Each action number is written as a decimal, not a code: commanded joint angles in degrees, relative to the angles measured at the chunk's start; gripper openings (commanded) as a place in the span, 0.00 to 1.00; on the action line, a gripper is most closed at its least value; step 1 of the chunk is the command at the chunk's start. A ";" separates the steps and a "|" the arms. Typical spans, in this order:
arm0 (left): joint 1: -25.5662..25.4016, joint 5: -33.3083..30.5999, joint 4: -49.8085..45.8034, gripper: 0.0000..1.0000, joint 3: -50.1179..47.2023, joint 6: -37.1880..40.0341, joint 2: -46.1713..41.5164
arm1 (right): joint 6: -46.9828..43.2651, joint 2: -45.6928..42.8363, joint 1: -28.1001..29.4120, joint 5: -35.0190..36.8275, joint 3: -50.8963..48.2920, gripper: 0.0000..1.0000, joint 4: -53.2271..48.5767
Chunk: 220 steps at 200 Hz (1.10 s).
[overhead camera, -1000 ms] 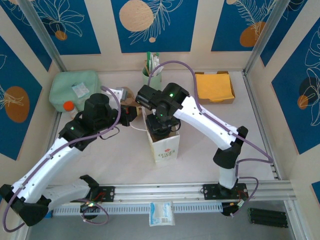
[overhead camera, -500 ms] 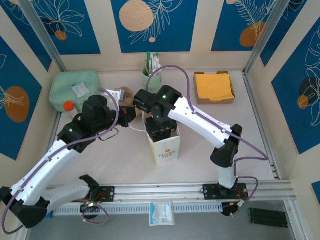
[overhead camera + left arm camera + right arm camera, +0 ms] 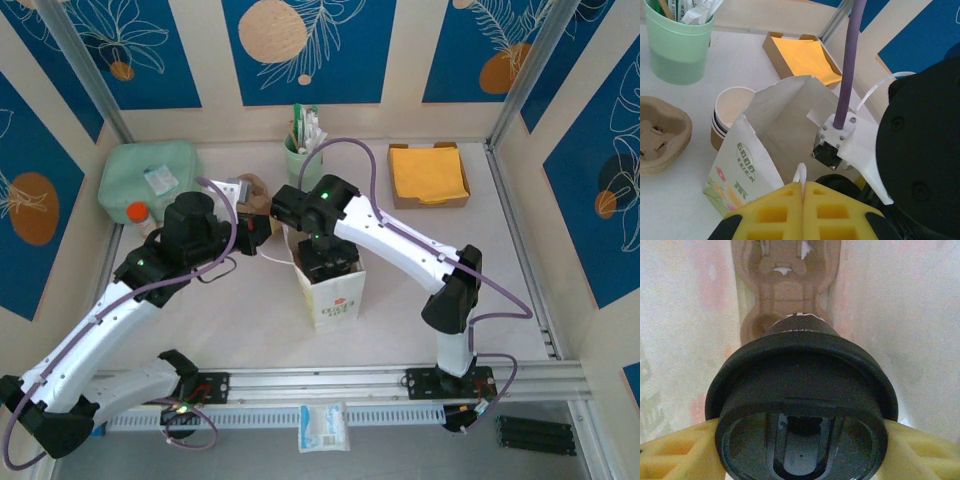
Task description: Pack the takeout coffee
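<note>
1. The right claw (image 3: 800,460) grips the coffee (image 3: 802,375), and its yellow fingers (image 3: 675,452) press in from both sides just under the rim of the black lid (image 3: 805,435)
2. The coffee is inside the white bag (image 3: 338,303), down past the bag's top edge, standing upright with its lid on
3. From the right wrist, the bag's walls stand close to the lid at 9 and 3 o'clock, with just a thin gap on each side
4. A brown pulp piece (image 3: 790,285) lies on the bag's floor under the coffee; I cannot tell if the cup touches it
5. The left claw (image 3: 803,192) is clenched on the bag's thin white handle (image 3: 799,173), at the 9 o'clock edge of the bag in the top view
6. The bag's mouth is wide open, and the right arm (image 3: 400,240) goes down into it and takes up much of the opening
7. From the left wrist, a stack of paper cups (image 3: 730,107) sits just beside the bag at 9 o'clock
8. A pulp carrier (image 3: 660,135) is farther out the same way
9. The green cup (image 3: 677,50) is at 11 o'clock and the yellow tray (image 3: 800,52) at 12 o'clock, both well apart from the bag
10. In the top view, the table (image 3: 260,330) is bare from 6 to 8 o'clock of the bag, out to the metal rail (image 3: 330,380) at the near edge
11. The right arm crosses the table at 3 to 4 o'clock
</note>
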 commanded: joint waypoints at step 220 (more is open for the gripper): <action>0.46 -0.72 0.80 0.00 -0.42 -1.00 -0.10 | 2.15 -5.11 -1.09 -1.82 -7.22 0.65 4.22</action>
